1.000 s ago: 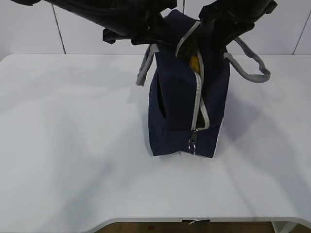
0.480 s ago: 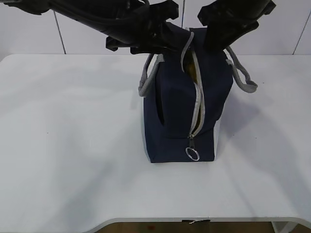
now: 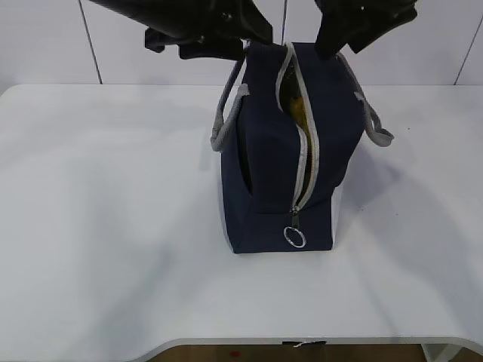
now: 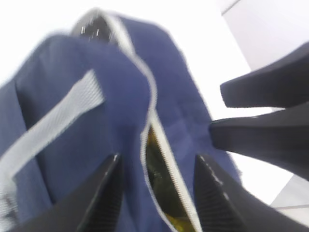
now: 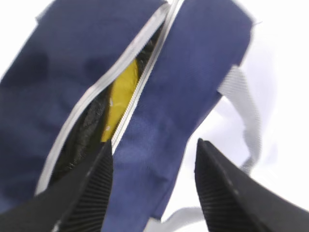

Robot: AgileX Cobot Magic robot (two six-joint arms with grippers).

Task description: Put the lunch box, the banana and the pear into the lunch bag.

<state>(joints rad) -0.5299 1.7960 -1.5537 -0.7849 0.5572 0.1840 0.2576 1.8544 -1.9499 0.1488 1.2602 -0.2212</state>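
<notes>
The navy lunch bag [image 3: 272, 166] stands upright mid-table, its grey zipper open along the top and down the front, with the ring pull [image 3: 295, 237] hanging low. A yellow fruit [image 3: 300, 110] shows in the slit; I cannot tell whether it is the banana or the pear. It also shows in the right wrist view [image 5: 120, 96]. The lunch box is hidden. My left gripper [image 4: 158, 157] is open and empty just above the bag's top [image 4: 111, 106]. My right gripper [image 5: 153, 142] is open and empty over the bag's right top edge [image 5: 193, 72]. In the exterior view the left gripper [image 3: 245, 34] and the right gripper [image 3: 336, 41] hover above the bag.
The white table [image 3: 113, 226] runs to a front edge at the bottom of the view. Grey strap handles hang at the bag's left side [image 3: 224, 121] and right side [image 3: 373, 124]. A white panelled wall stands behind.
The bag has gone from tilted and pulled at the top to standing straight. Both grippers have risen off its top. The strap handles have dropped lower.
</notes>
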